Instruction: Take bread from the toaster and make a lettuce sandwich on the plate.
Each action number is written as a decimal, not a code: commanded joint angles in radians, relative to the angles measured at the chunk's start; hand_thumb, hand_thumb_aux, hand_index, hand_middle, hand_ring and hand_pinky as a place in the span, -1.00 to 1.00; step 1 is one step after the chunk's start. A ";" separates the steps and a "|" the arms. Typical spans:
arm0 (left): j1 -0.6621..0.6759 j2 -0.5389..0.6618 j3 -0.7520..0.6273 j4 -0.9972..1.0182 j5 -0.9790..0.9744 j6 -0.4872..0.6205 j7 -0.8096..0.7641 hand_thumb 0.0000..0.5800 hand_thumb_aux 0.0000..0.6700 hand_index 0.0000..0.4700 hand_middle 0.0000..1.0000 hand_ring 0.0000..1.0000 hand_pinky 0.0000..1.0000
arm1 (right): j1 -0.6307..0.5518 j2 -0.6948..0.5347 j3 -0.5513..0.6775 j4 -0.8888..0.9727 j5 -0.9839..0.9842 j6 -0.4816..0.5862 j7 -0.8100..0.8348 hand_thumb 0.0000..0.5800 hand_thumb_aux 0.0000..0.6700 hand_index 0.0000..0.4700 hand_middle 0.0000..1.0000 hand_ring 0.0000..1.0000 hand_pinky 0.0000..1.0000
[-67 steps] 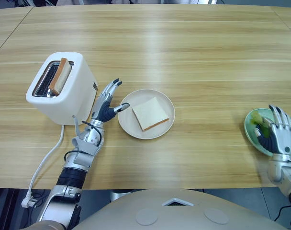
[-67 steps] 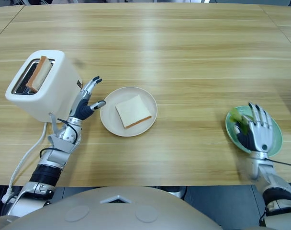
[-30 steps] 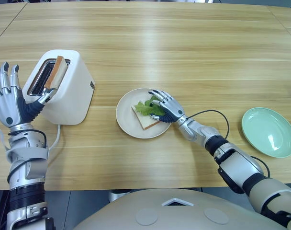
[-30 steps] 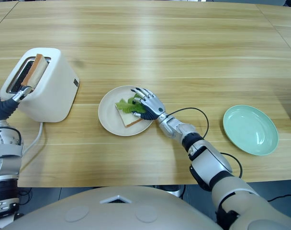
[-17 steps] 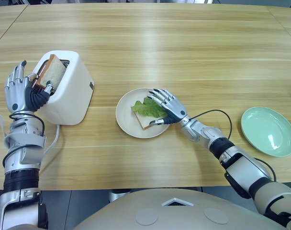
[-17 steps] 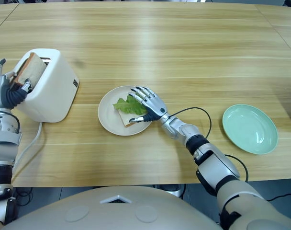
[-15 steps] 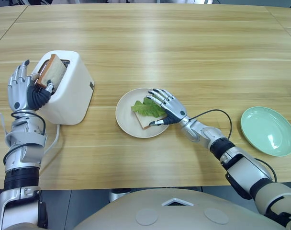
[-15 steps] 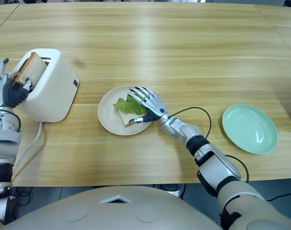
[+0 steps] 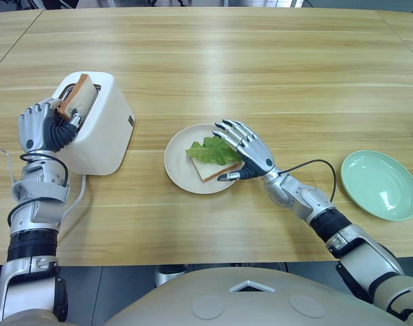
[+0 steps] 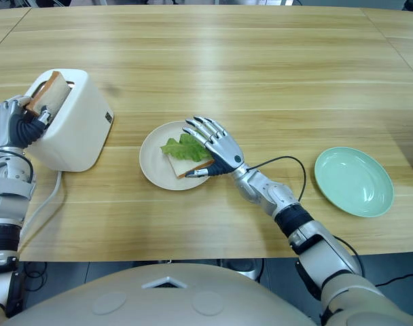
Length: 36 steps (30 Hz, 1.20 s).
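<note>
A white toaster (image 9: 104,129) stands at the left with a slice of bread (image 9: 79,95) sticking up from its slot. My left hand (image 9: 45,127) is at the toaster's left side, fingers curled around that slice. On the beige plate (image 9: 179,170) in the middle lies a bread slice (image 9: 210,169) with a lettuce leaf (image 9: 208,151) on top. My right hand (image 9: 248,154) hovers open just right of the plate, fingers spread above the lettuce's edge, holding nothing.
A light green plate (image 9: 382,185) lies bare at the right near the table's front edge. The toaster's white cord (image 9: 76,197) trails off the front edge at the left. A thin black cable (image 9: 314,165) loops beside my right forearm.
My right hand carried lettuce from the green plate onto the bread, let go and has drawn back to the right. My left hand moved to the toaster and closed on the upright slice.
</note>
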 commanded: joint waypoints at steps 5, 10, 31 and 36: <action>-0.105 -0.045 0.134 -0.107 -0.116 -0.155 0.191 1.00 1.00 0.96 1.00 1.00 1.00 | 0.048 -0.009 -0.108 -0.025 0.030 0.039 -0.052 -1.00 -1.00 -1.00 -1.00 -1.00 -1.00; -0.130 -0.141 0.091 -0.324 -0.257 -0.297 0.115 1.00 1.00 0.96 1.00 1.00 1.00 | 0.066 -0.013 -0.149 -0.026 0.044 0.049 -0.074 -1.00 -1.00 -1.00 -1.00 -1.00 -1.00; -0.054 -0.478 -0.396 0.127 -0.474 -0.332 -0.538 1.00 1.00 0.96 1.00 1.00 1.00 | 0.116 -0.024 -0.075 -0.163 -0.087 0.014 -0.039 -1.00 -1.00 -1.00 -1.00 -1.00 -1.00; -0.107 -0.489 -0.383 0.283 -0.430 -0.359 -0.514 1.00 1.00 0.96 1.00 1.00 1.00 | 0.124 -0.023 -0.045 -0.149 -0.092 0.005 -0.003 -1.00 -1.00 -1.00 -1.00 -1.00 -1.00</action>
